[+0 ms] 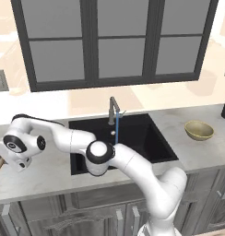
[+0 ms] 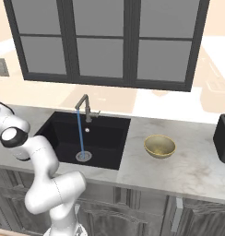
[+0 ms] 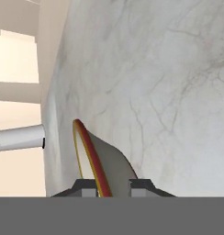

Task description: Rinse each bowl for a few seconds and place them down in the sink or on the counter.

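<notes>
Claw (image 3: 113, 187) closed astride the rim of the shallow tan-orange bowl with cream inside (image 3: 104, 163), at the far left of the light marbled stone surface (image 3: 164, 92). Lifting should stay level, then cross to the running grey metal faucet (image 1: 114, 109) over the matte black sink (image 1: 146, 138).

The marbled counter (image 1: 197, 152) runs across the middle of both base views, with the black sink (image 2: 105, 138) set into it. An olive-yellow bowl (image 1: 199, 130) sits at centre right. At the left edge, seemingly, the tan-rimmed bowl (image 3: 98, 163) rests.
</notes>
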Robot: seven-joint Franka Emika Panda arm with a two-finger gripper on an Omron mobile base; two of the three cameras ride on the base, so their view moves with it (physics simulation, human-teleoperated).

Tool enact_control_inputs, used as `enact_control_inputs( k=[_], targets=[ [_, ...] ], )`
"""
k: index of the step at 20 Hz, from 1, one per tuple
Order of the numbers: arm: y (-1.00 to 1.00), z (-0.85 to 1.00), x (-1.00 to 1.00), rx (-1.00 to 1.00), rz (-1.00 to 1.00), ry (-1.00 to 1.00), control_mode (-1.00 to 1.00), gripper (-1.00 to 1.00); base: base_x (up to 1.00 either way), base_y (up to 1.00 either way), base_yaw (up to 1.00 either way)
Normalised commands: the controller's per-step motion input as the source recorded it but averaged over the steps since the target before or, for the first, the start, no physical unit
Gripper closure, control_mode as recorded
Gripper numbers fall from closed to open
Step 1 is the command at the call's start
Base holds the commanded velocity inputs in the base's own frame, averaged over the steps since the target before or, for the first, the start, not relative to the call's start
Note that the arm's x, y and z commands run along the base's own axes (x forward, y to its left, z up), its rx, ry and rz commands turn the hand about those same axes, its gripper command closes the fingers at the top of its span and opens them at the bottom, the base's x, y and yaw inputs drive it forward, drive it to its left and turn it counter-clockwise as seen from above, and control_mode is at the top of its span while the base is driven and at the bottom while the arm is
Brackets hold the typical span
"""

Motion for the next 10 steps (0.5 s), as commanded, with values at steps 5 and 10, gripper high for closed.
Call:
enact_control_inputs(
  k=[5, 10],
  targets=[
    [0.00, -0.05, 0.09, 0.02, 0.01, 0.09, -1.00, 1.00, 0.00, 0.00, 0.00],
    [0.00, 0.14, -0.05, 0.00, 0.00, 0.01, -1.00, 1.00, 0.00, 0.00, 0.00]
  ],
)
